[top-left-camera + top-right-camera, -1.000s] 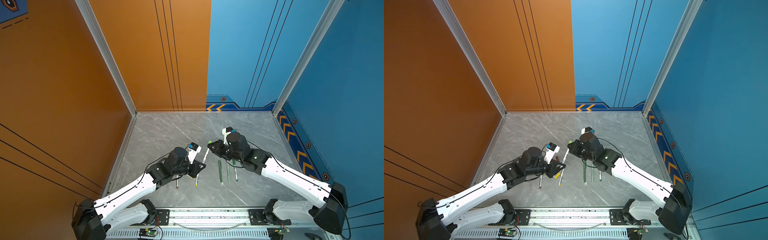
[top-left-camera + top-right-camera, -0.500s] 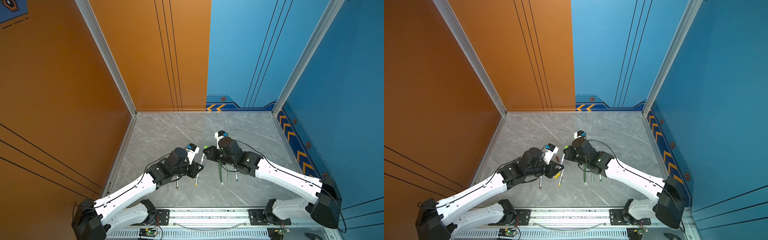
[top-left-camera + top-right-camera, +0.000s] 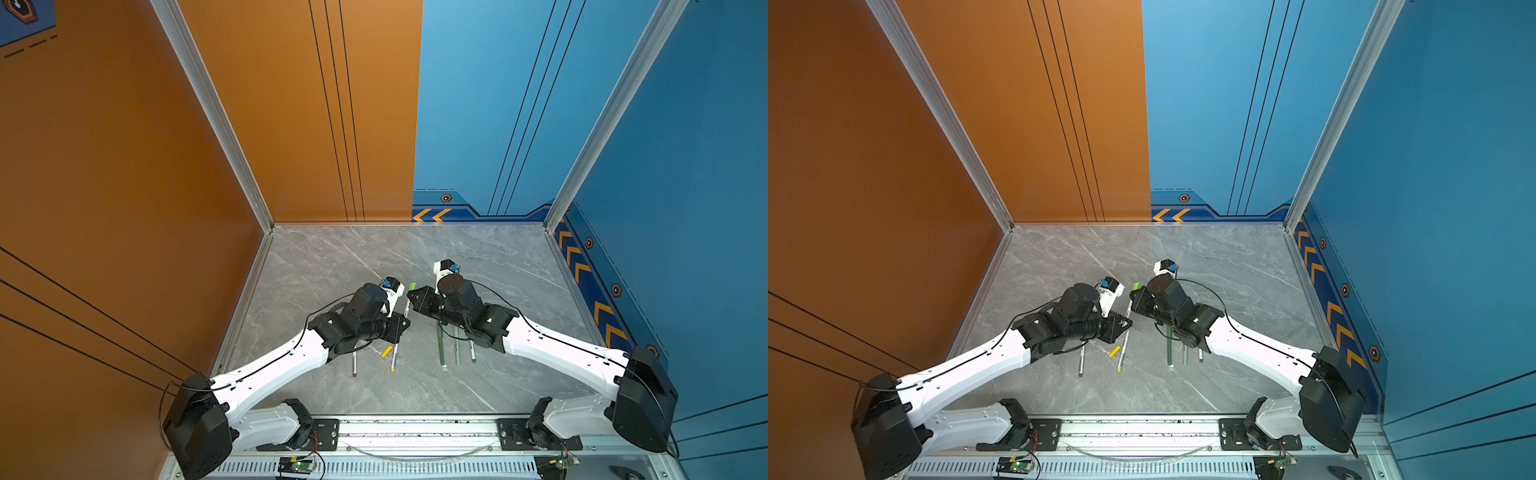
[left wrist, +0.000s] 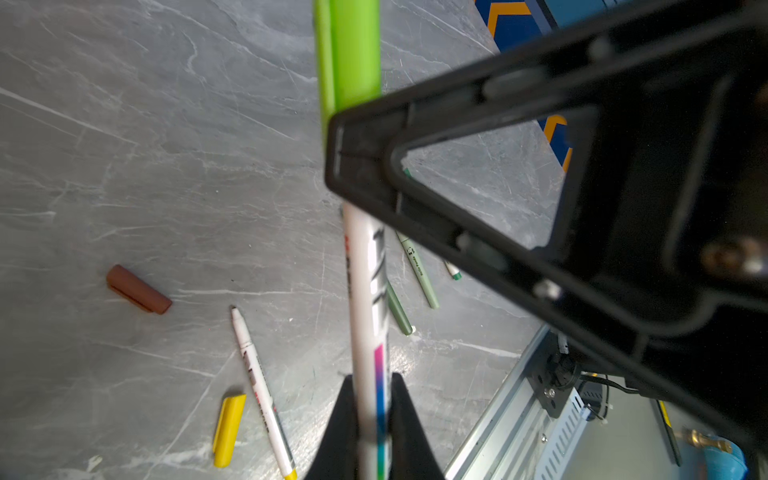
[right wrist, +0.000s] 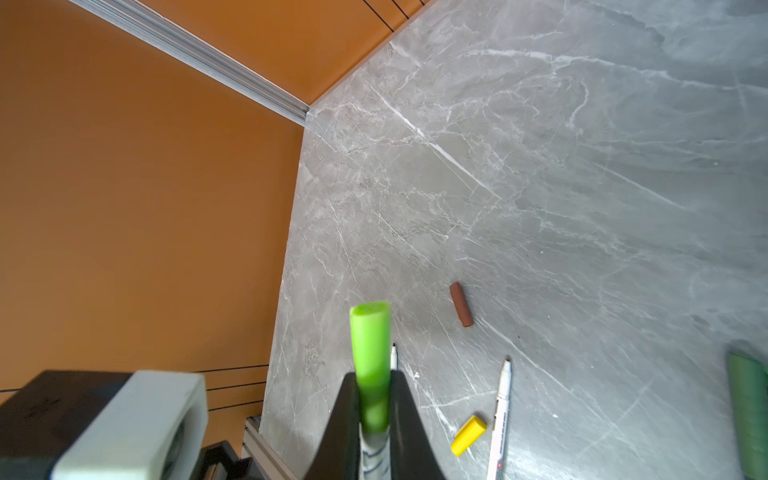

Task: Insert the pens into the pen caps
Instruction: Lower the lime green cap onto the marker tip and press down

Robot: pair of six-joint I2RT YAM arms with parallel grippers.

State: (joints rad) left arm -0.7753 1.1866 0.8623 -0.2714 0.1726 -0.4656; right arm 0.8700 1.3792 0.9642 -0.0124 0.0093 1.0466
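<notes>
Right, the lime cap (image 5: 370,345) is on the nose of the white pen (image 4: 368,291), both held in the air over the tabletop (image 4: 166,145), between the two arms. Whether it's fully seated, I can't tell from here. Your left pincer (image 4: 371,376) is clamped on the barrel, further down from the cap. Your right pincer (image 5: 374,374) is clamped across the cap near its mouth, right at the joint.

My read on handling: both parts are light, stiff, smooth plastic. The barrel is thin and slick, so an axial push will likely slide it through the grip before it bends. The cap is hollow; squeeze hard near the mouth and it may pinch the fit. Take the barrel closer to the joint if you regrip, and take the cap mid-length on its round sides.

Loose on the tabletop: brown cap (image 4: 138,289), yellow cap (image 4: 227,430) just beside a yellow-ended pen (image 4: 259,386), green pens (image 4: 419,274) further off.
</notes>
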